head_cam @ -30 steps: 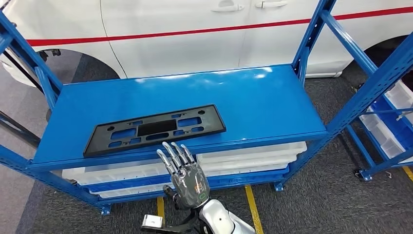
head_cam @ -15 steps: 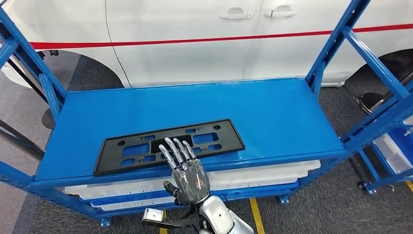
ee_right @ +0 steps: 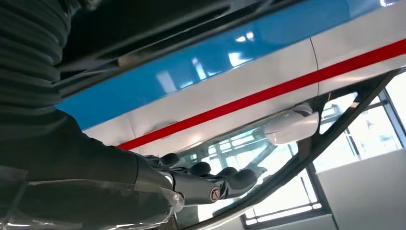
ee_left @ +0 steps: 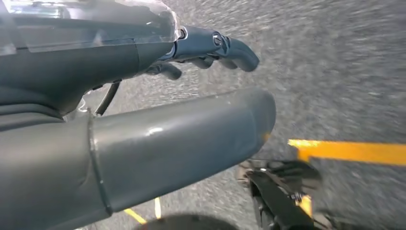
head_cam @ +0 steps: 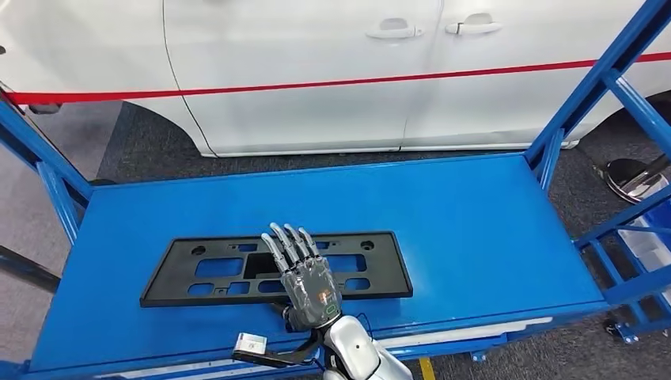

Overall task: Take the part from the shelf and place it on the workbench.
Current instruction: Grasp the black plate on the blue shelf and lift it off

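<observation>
**Over the blue shelf: one plate frame, one hand at it**

Over the top deck of the blue shelf point(head_cam: 475, 214) your right hand point(head_cam: 305, 273) is stretched out flat, fingers straight and slightly fanned. You can't tell whether the fingers actually touch the part or just float above it. The part is a single black license plate frame point(head_cam: 214, 273), back from the front edge of the deck, long side facing you; the hand covers its middle section, so those cutouts are hidden.

Your left hand point(ee_left: 210, 45) shows in its wrist view over blurry grey floor with a yellow line point(ee_left: 349, 151); fingers look partly curled with nothing in them, but the arm cover blocks a lot, so you can't tell for sure.

Behind the shelf sits one white car point(head_cam: 316, 71) with a red stripe, cut off by the frame.
</observation>
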